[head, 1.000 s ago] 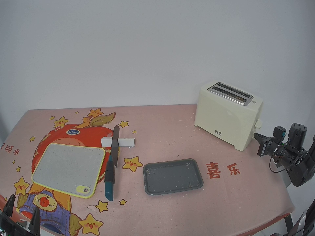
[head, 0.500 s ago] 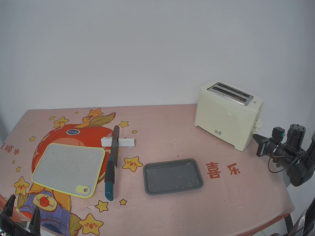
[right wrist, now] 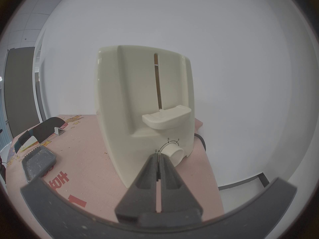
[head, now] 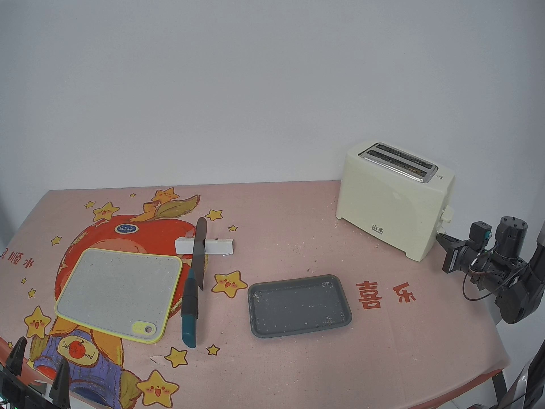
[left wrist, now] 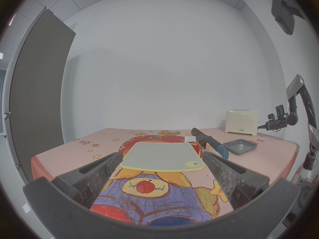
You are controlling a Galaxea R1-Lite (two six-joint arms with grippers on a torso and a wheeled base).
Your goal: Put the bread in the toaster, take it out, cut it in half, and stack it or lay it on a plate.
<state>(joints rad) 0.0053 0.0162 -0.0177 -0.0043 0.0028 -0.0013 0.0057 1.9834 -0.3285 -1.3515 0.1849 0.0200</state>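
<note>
- Right gripper (head: 442,237), jaws pressed together and empty, is hovering mid-right, just beside the cream boxy toaster (head: 392,200).
- Left gripper (head: 38,359), lower left, is gaping wide, holding nothing.

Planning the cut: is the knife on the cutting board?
No, the knife lies on the tablecloth beside the cutting board, not on it.

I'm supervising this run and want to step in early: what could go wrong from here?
1. The shut right gripper points at the dial, below the lever; it may turn the dial or shove the toaster.
2. The knife lies propped on a white block; an arm passing could knock it.
</note>
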